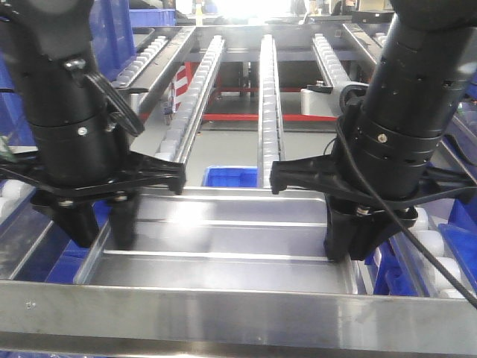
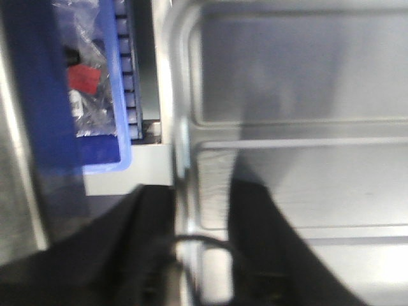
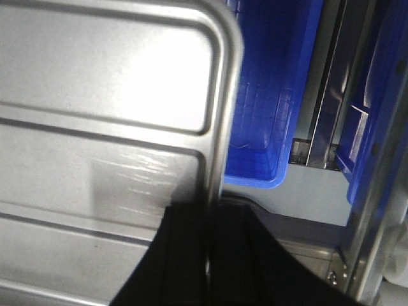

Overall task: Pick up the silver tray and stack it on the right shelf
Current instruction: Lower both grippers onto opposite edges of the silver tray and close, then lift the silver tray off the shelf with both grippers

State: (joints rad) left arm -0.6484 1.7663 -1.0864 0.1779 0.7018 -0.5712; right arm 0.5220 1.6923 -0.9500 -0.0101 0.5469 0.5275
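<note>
The silver tray (image 1: 223, 239) lies level just behind the right shelf's wide shiny front bar (image 1: 223, 317), its two long ridges showing. I cannot tell if it rests on the rollers. My left gripper (image 1: 104, 227) straddles the tray's left rim. In the blurred left wrist view the gripper (image 2: 201, 255) has one finger outside and one inside the tray (image 2: 306, 95), with a gap beside the rim. My right gripper (image 1: 350, 239) is at the right rim. In the right wrist view it (image 3: 208, 255) is pinched shut on the rim of the tray (image 3: 95, 95).
Lanes of white rollers (image 1: 268, 97) slope away behind the tray. A blue bin (image 1: 227, 177) sits below the rack, also in the right wrist view (image 3: 268, 95). Another blue bin with bagged parts (image 2: 95, 95) is left of the tray. Steel frame rails flank both sides.
</note>
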